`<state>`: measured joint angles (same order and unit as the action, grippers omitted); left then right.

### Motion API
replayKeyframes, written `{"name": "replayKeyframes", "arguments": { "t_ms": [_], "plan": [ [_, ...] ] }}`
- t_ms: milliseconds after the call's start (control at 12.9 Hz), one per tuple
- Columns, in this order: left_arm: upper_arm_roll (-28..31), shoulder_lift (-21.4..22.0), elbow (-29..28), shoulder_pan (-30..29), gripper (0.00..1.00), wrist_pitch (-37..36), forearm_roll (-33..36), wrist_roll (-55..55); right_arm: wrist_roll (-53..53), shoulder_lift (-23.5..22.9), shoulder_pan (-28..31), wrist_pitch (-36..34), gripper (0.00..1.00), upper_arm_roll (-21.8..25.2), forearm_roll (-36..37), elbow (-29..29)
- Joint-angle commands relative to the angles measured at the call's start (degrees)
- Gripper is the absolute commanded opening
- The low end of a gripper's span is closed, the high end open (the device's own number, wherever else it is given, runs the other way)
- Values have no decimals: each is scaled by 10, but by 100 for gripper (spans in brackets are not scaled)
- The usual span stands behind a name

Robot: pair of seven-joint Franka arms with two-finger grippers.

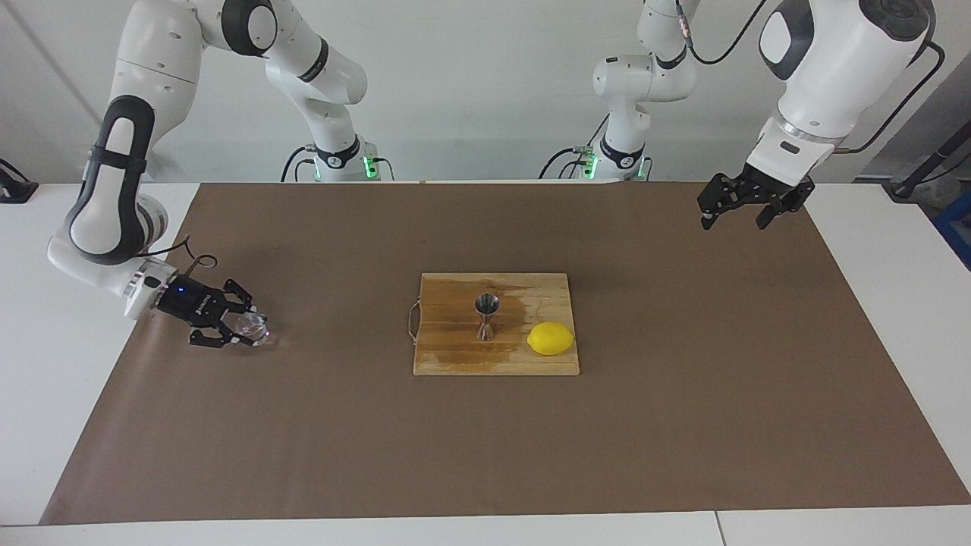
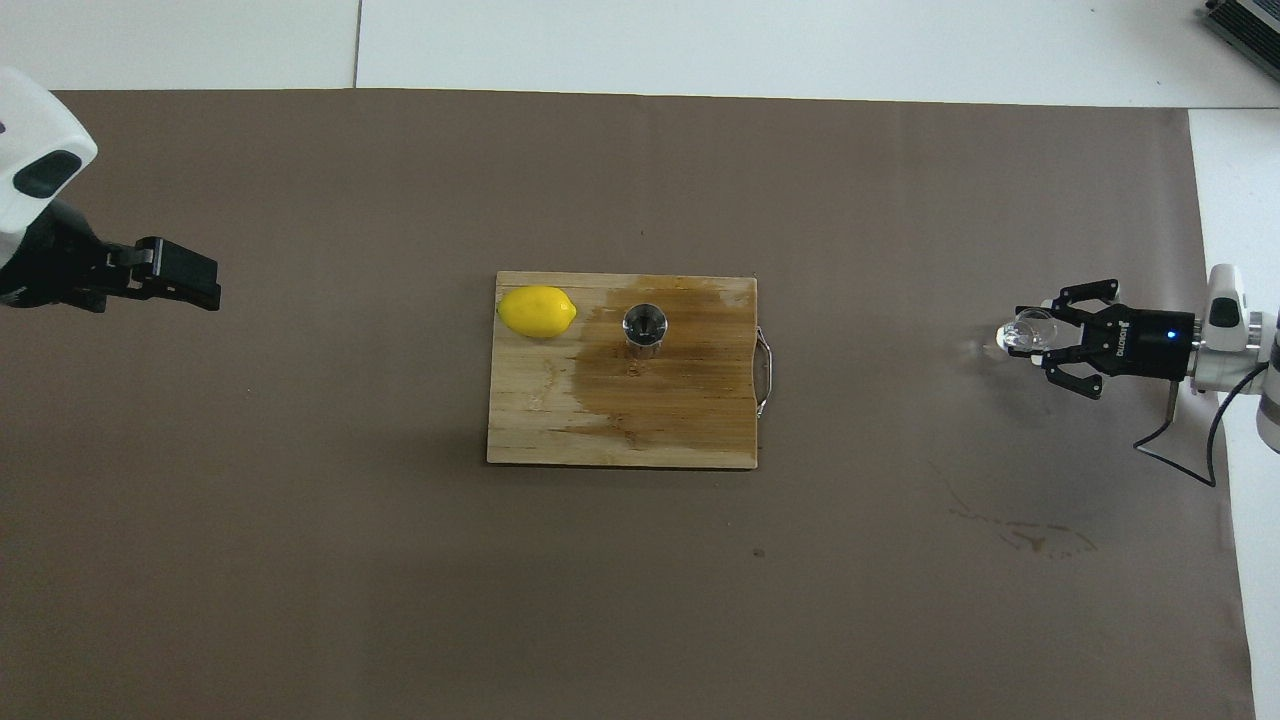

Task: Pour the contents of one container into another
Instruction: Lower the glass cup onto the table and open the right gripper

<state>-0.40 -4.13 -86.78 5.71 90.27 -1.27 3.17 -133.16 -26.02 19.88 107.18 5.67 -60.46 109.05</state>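
The right tool (image 1: 241, 331) is closed on the clear glass cup (image 1: 252, 327), low over the brown mat (image 1: 683, 425) at the right arm's end of the table (image 1: 23, 364), well apart from the cutting board (image 1: 455, 356). The silver jigger (image 1: 485, 316) stands upright on the board, beside the lemon (image 1: 551, 338). The left tool (image 1: 742, 212) waits with its jaws open and empty, over the mat's corner at the left arm's end. Risk: the cup is smooth and gripped from the side, so it may slip or tilt in transit and spill early. The jigger's mouth is narrow and its base small; a misaligned pour or contact would likely wet the board or topple it.
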Motion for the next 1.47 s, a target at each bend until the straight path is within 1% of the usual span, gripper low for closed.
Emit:
{"name": "replayKeyframes", "arguments": {
  "t_ms": [0,232,387,465,542,775,852,1394],
  "plan": [
    [2,18,-22,2,100,5,9,-1,-25,4,3,23,0,-7,-26,19],
    [2,18,-22,2,100,5,9,-1,-32,6,2,29,3,-7,-33,29],
    [2,18,-22,2,100,5,9,-1,-54,7,1,44,10,-7,-53,41],
    [2,18,-22,3,100,5,9,-1,-60,6,1,44,15,-7,-56,42],
    [2,18,-22,2,100,5,9,-1,-61,6,1,41,27,-7,-56,42],
    [2,18,-22,2,100,5,9,-1,-61,6,0,33,58,-7,-51,39],
    [2,18,-22,2,100,5,9,-1,-61,6,-1,24,61,-7,-48,38],
    [2,18,-22,2,100,5,9,-1,-75,8,-1,-6,61,-7,-11,37]
  ]
}}
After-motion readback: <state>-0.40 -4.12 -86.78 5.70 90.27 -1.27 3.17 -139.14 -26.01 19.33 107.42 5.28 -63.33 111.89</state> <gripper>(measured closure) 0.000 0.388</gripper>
